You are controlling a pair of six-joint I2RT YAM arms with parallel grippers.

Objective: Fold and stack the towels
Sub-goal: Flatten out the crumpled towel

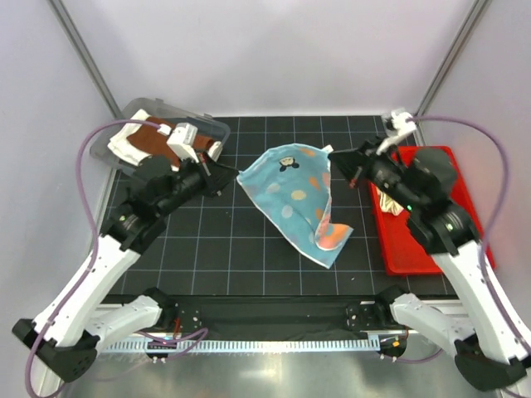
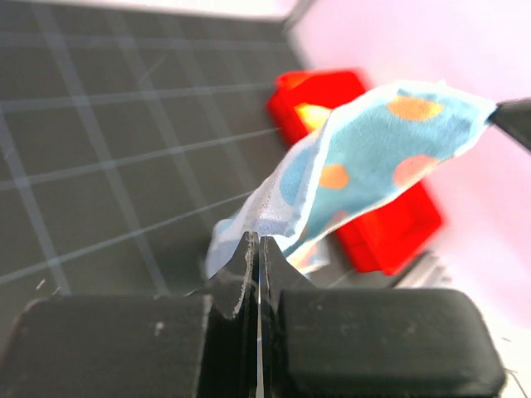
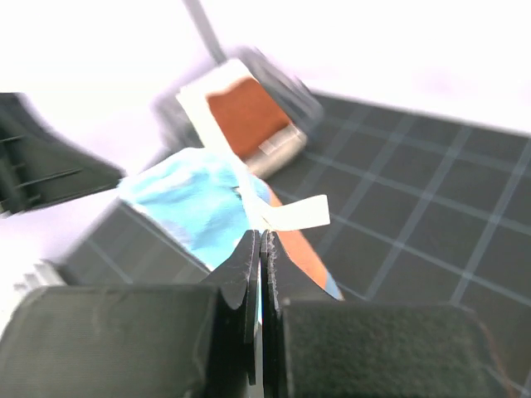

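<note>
The light-blue towel [image 1: 290, 186] with the coloured dots could slip and drop, because each gripper seems to hold only a tiny bit of its edge. If the two arms pull apart too hard, a corner may pop out of the pinch. If one arm goes faster than the other, the fold may come out crooked. The low end of the towel lies bunched on the black mat [image 1: 249, 257], so it could drag and crumple when the arms move, and then the edges would not line up. The left gripper [image 1: 231, 177] has its jaws pressed together on the towel's left corner, and the right gripper [image 1: 338, 159] has its jaws pressed together on the right corner, near a small white tag [image 3: 299, 214]. Both arms reach forward over the middle of the mat and point in toward each other, with the towel held up between them. The top edge hangs in the air and the rest slopes down to the mat, nearer the right arm. Far off on the left sits a grey tray [image 1: 211, 124] with the rust-brown towel [image 1: 153, 137] lying on the cream-white towel [image 1: 124, 148]. On the right sits a red tray [image 1: 431, 257], and a yellow towel [image 2: 311, 114] shows inside it.
</note>
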